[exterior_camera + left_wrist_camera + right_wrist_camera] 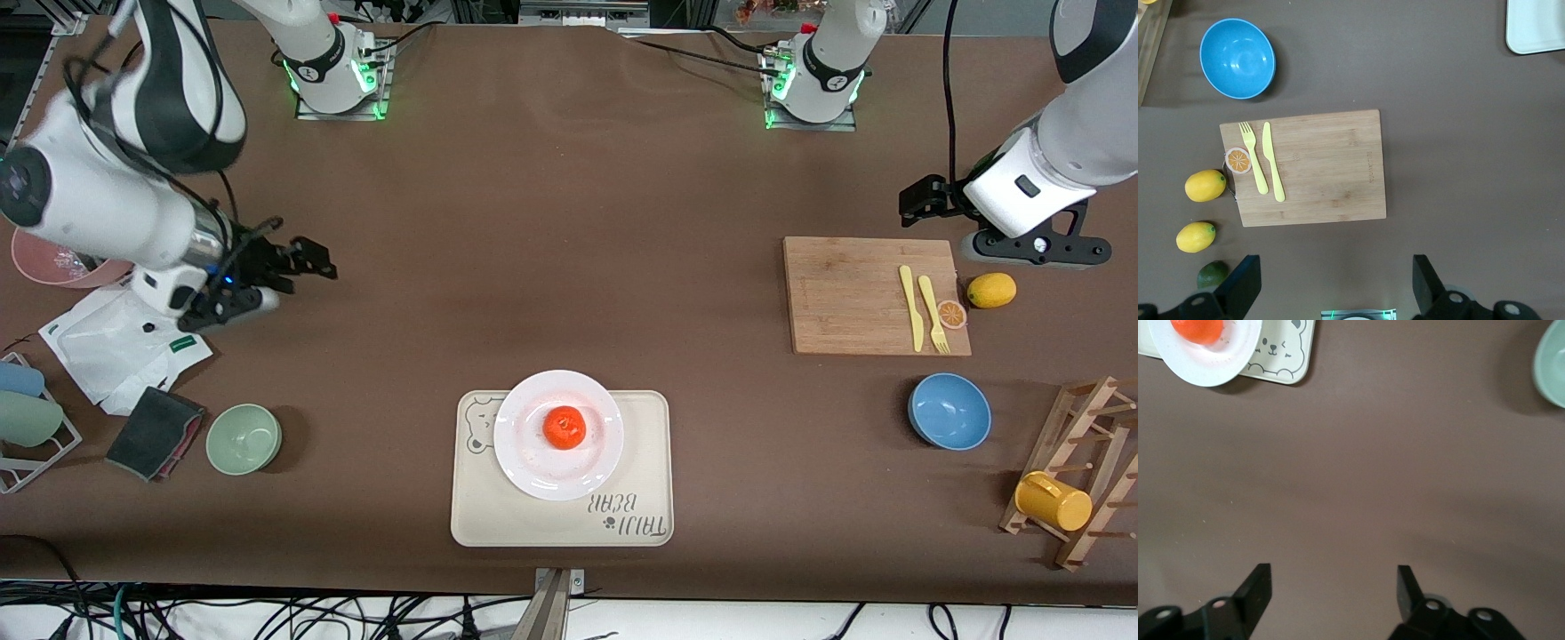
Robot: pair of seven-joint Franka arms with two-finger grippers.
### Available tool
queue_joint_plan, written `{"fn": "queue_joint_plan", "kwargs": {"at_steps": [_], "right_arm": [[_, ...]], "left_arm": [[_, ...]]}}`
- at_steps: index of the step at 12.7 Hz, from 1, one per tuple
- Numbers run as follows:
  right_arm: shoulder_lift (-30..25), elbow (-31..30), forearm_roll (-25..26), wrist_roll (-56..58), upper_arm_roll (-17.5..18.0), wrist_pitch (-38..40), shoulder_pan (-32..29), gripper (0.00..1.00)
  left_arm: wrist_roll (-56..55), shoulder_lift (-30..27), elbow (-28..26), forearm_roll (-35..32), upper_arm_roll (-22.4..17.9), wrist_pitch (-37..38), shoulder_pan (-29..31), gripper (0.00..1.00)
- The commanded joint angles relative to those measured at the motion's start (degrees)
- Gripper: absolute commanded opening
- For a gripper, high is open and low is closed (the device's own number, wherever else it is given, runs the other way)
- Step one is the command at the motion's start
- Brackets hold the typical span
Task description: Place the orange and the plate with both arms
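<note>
Orange (564, 427) settled at plate (524, 462) centre on the bear tray (640, 471), six o'clock on the surface; left gripper (1335, 283) and right gripper (1331, 593) jaws wide, empty, parked at three and moving near nine; risk: returning sweep nudging plate, rolling fruit off

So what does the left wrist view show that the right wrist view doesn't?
Only the left wrist view: the wooden cutting board with yellow plastic fork and knife, round blue bowl, two yellow lemons.
Only the right wrist view: the reddish-orange orange on the round white plate, pale green bowl.
Both: the cream bear-print tray, brown table.
</note>
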State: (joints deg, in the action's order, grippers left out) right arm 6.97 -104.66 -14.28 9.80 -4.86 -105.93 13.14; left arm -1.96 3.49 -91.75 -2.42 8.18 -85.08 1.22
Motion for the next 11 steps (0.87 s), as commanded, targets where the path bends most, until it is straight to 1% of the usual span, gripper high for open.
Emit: {"fn": "queue_joint_plan", "kwargs": {"at_steps": [1,2,3,4,7,8,10,11], "right_arm": [[-3.2,5.4,7.0,-3.5,-0.3,8.8,0.2,1.00],[-2.9,9.3,10.0,-3.6,-0.2,12.5,0.2,1.00],[-3.0,11.6,11.6,-3.6,-0.2,14.3,0.1,1.00],[-3.3,12.5,12.6,-3.5,-0.3,14.7,0.1,1.00],[-3.4,13.0,15.7,-3.6,-0.2,14.9,0.1,1.00],[-3.6,13.0,15.8,-3.6,-0.2,14.9,0.1,1.00],[-3.6,13.0,15.5,-3.6,-0.2,15.0,0.0,1.00],[-3.7,13.0,15.6,-3.6,-0.3,15.0,0.0,1.00]], "left_arm": [[0.4,0.0,1.1,1.1,-0.2,1.2,0.1,1.00],[0.4,0.1,1.1,1.1,-0.2,1.2,0.1,1.00],[0.4,0.1,1.1,1.1,-0.2,1.2,0.1,1.00],[0.4,0.0,1.1,1.1,-0.2,1.2,0.1,1.00],[0.4,0.1,1.1,1.2,-0.2,1.2,0.1,1.00],[0.3,0.1,1.1,1.6,-0.2,1.2,0.2,1.00],[0.2,0.1,1.1,5.0,-0.5,1.2,0.8,1.00],[0.1,0.1,1.1,5.1,-0.4,1.2,1.1,1.00]]}}
